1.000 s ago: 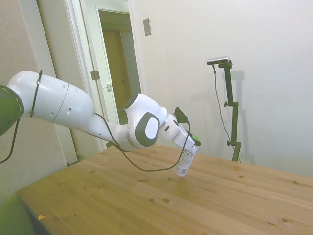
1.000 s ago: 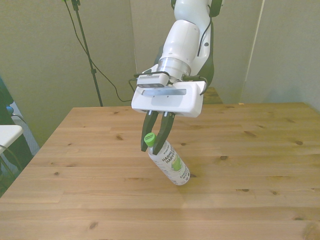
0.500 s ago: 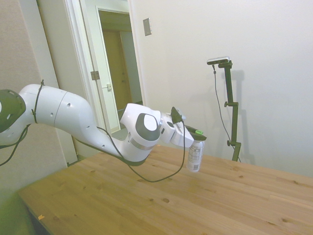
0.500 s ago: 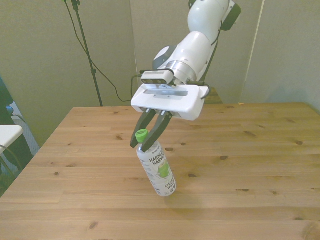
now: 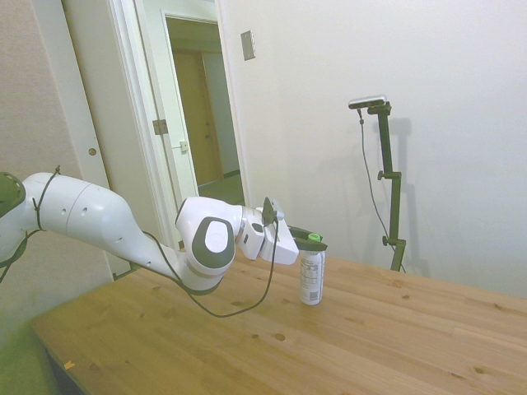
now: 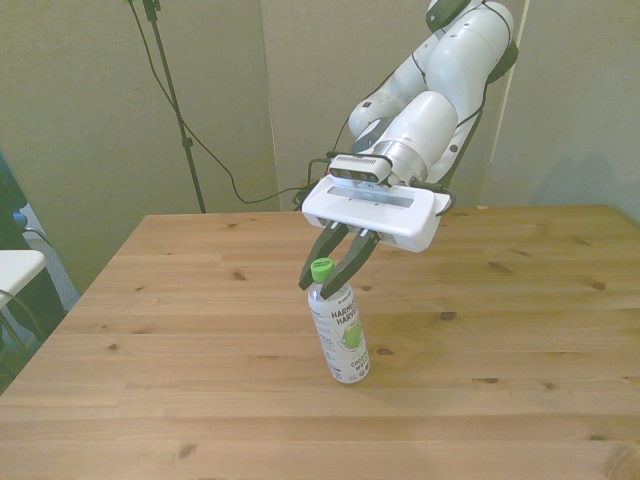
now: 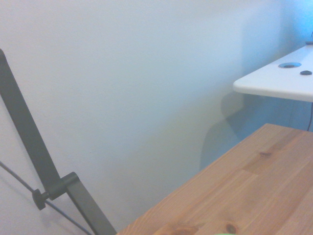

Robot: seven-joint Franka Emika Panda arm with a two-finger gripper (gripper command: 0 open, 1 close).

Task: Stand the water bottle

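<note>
1. Change since the earlier frames: I have swung the water bottle (image 6: 338, 335) from a steep tilt to nearly upright, and my arm has dropped lower and drawn back over the table (image 6: 520, 330).
2. Gripper state: my gripper (image 6: 335, 279) is clamped on the bottle's neck, just under the green cap (image 6: 321, 269), with one finger on each side.
3. Bottle location: in the front view it is near the table's middle, its base at 6 o'clock from the cap. The base looks to be touching the wood, with a slight lean of the body toward 5 o'clock.
4. Handling judgement: a small, thin-walled plastic bottle is likely light and slightly springy. The label (image 5: 311, 279) wall would flex under squeeze; the neck and cap are the stiffest hold and suit it best. A narrow base makes it easy to tip on release.
5. Not determinable:
   - whether the base sits flat or only on one edge;
   - how full the bottle is;
   - the small print on the label.
6. Wrist view: it shows wall, a strip of table and a sliver of green at the frame edge; the bottle body is cut off.
</note>
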